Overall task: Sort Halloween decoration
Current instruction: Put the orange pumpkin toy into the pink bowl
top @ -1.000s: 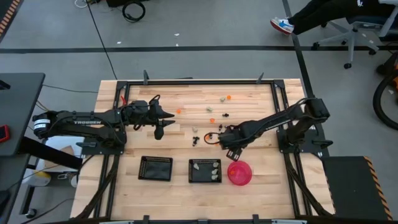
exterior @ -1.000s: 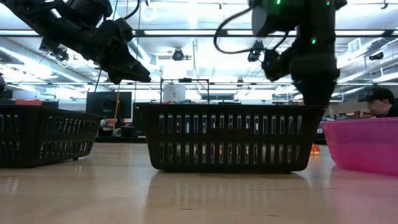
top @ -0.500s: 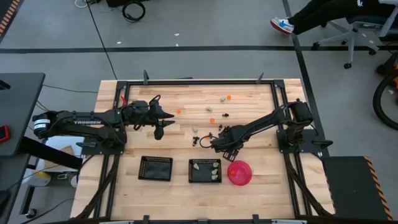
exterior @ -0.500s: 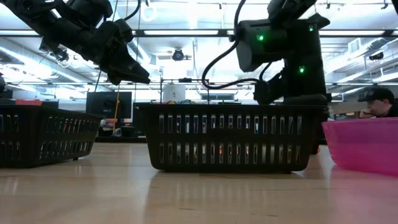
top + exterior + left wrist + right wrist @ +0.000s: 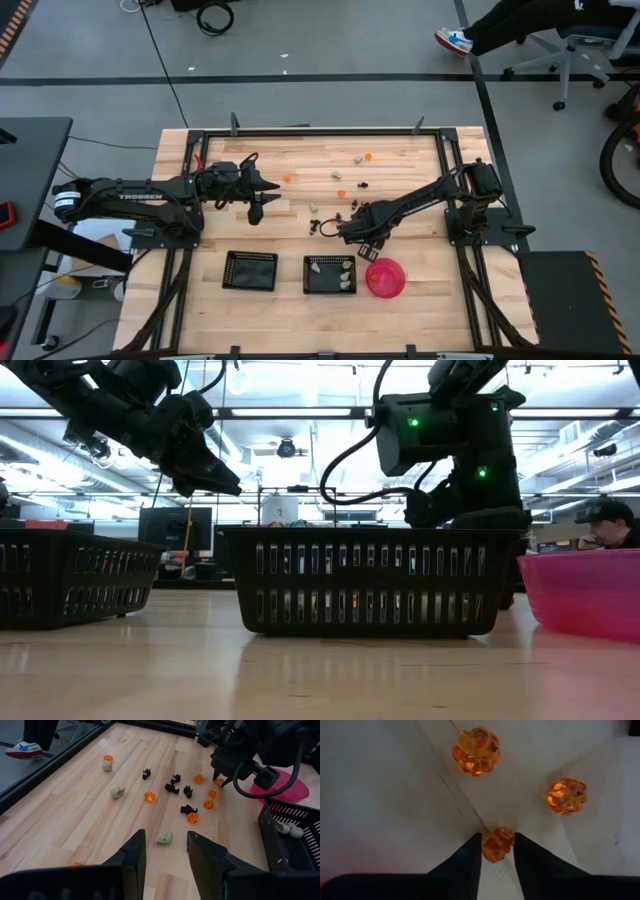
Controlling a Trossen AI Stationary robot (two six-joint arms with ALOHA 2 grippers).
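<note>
Tiny orange, black and cream trinkets lie scattered on the wooden table (image 5: pixel 300 150) around its middle (image 5: pixel 172 787). My right gripper (image 5: pixel 497 851) is low over the table, fingers pointing down, shut on an orange pumpkin trinket (image 5: pixel 497 844); it also shows in the high view (image 5: pixel 348 228) and the left wrist view (image 5: pixel 221 779). My left gripper (image 5: pixel 165 852) is open and empty, held above the table's left half (image 5: pixel 255 208), with a cream skull trinket (image 5: pixel 164 837) on the table beyond it. My right gripper pinches the orange pumpkin trinket by its two opposite sides (image 5: pixel 486 846) between its fingertips. The fingers come from above, pointing down. The pumpkin sits at their free ends; whether it rests on the table or is just off it, I cannot tell.
Two black mesh trays (image 5: pixel 250 270) (image 5: pixel 330 273) and a round pink bowl (image 5: pixel 385 278) stand near the table's near edge; the middle tray holds cream trinkets. Two more orange pumpkins (image 5: pixel 476 744) (image 5: pixel 567 796) lie close to my right gripper. A seated person shows beyond the table (image 5: pixel 605 525).
My right gripper has gone down to the cluster of trinkets, then kept still for the last half second. My left arm has kept still.
</note>
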